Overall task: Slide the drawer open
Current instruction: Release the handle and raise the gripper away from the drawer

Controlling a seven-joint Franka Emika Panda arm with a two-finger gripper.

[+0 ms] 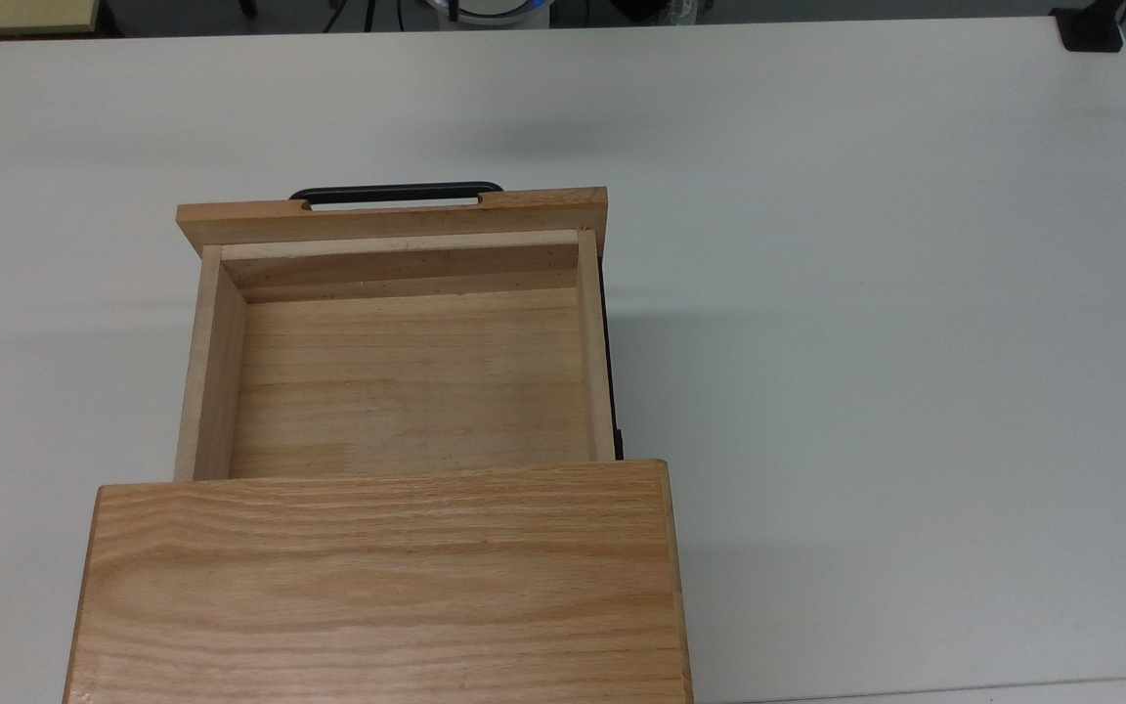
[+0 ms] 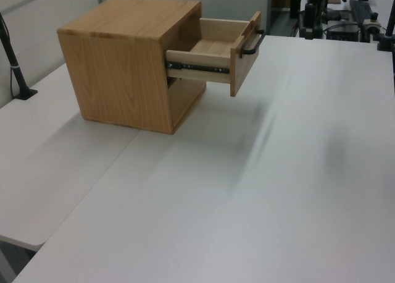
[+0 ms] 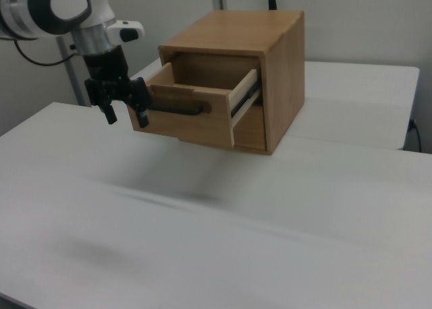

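In the right view the arm [image 3: 57,9] comes in from the upper left corner, its white and grey wrist links bending so that the black hand hangs straight down. The gripper [image 3: 126,115] points at the surface below, held in the air and touching nothing. Its two black fingers [image 3: 109,112] are spread apart with a clear gap between them (the one on the right view's right reaches a little lower), and nothing sits in that gap. In the left view a dark part of the arm [image 2: 313,11] stands at the far top edge, too small to read further.
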